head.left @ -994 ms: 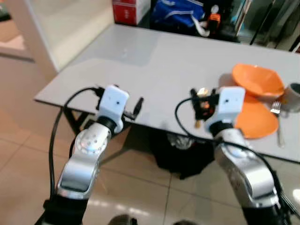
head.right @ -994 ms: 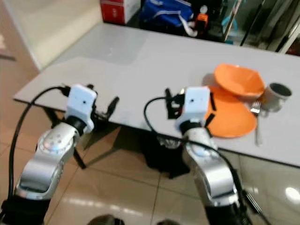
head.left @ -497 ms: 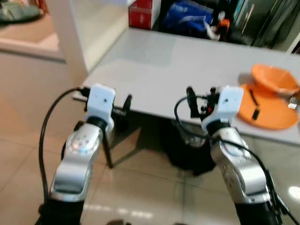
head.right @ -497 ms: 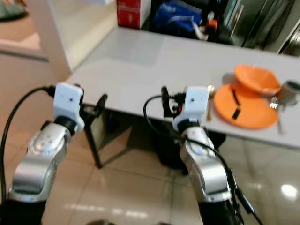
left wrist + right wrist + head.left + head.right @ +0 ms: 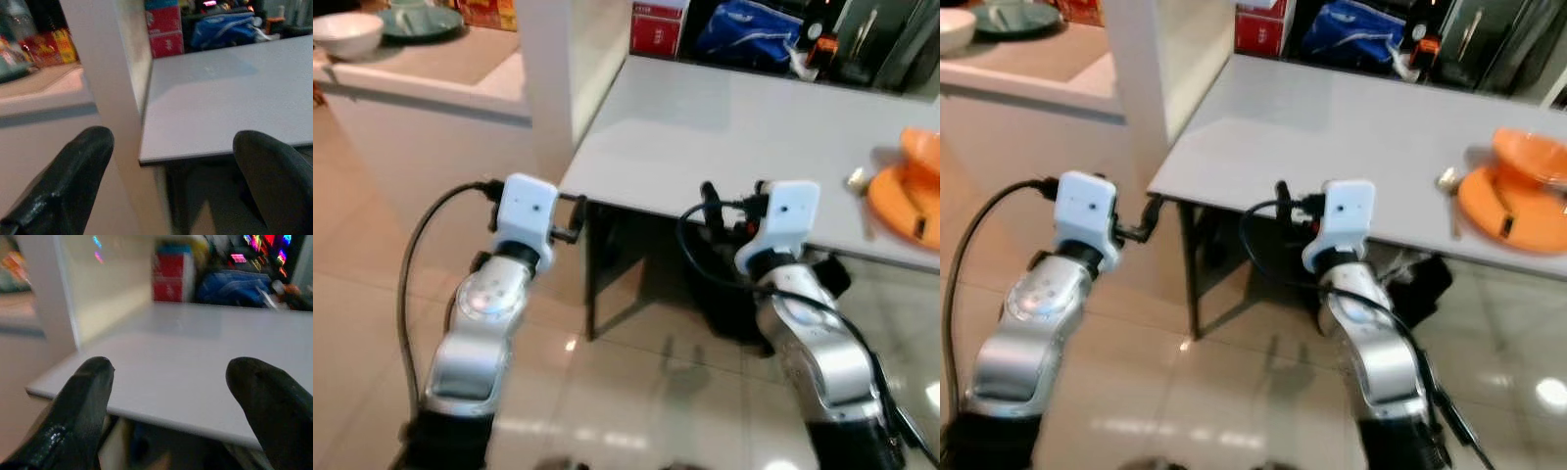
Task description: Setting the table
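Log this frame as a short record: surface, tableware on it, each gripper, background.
surface: grey table
tableware: orange plate with orange bowl at the table's right end; spoon beside the plate
left gripper: open, empty, near the table's left corner
right gripper: open, empty, at the table's near edge
background: red box, blue bag

The tabletop looks matt, smooth grey laminate; the floor is glossy beige tile; the orange plate at the tabletop's right edge looks smooth plastic.
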